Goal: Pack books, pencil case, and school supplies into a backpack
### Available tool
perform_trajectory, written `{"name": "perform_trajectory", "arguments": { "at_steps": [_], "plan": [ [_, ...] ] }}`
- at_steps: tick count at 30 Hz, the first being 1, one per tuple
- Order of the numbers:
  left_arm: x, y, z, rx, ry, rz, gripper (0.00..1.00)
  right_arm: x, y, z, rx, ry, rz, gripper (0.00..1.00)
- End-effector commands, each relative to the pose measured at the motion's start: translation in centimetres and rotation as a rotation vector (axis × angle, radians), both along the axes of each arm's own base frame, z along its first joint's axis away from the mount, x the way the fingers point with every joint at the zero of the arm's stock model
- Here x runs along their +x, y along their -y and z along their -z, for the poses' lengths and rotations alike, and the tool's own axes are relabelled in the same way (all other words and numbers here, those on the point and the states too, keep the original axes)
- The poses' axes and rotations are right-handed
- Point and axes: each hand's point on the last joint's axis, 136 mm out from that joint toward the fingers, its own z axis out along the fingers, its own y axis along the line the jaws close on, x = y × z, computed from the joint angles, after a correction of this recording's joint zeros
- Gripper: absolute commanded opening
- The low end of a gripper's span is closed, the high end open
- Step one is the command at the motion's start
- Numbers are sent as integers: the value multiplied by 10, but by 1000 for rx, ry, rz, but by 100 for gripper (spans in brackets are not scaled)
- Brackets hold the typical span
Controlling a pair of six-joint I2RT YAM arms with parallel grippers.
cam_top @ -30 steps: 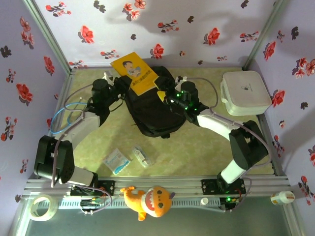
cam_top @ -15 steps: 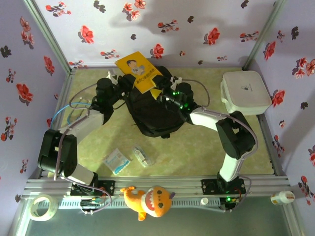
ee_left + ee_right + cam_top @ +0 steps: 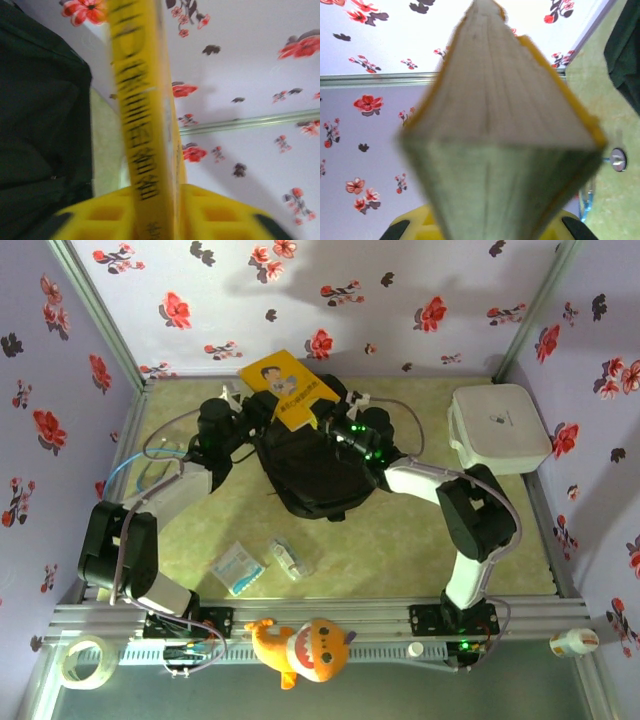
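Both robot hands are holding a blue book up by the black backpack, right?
No, the book is yellow, not blue, as the top external view shows. The left gripper and right gripper do both hold it by the black backpack.

A yellow book [image 3: 288, 390] tilts above the black backpack [image 3: 310, 475], with the clear pencil case [image 3: 289, 558] lying nearer.

backpack [image 3: 310, 480]: matt black cloth | yellow book [image 3: 285, 392]: smooth paper cover | box [image 3: 498, 428]: smooth white plastic
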Motion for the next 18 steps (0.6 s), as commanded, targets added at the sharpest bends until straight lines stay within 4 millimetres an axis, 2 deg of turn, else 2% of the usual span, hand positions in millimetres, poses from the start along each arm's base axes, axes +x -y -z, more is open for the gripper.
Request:
{"name": "perform_trajectory", "arguments": {
  "at_steps": [1,4,6,9,14,18],
  "plan": [
    [-8,-3,-7,179,50,19,44,1,31,-8,-86,68,77,9],
    [-17,-2,18,336,11,67,56,-2,60,-1,-171,80,136,8],
    [-25,7,28,446,16,131,63,-5,83,6,-259,84,180,8],
    [-41,28,39,613,44,236,69,-12,113,19,-391,72,228,8],
    [-67,67,59,894,127,446,73,-27,168,35,-596,15,332,9],
    [-89,94,78,1110,198,624,75,-38,210,39,-699,-31,432,9]
  ]
}}
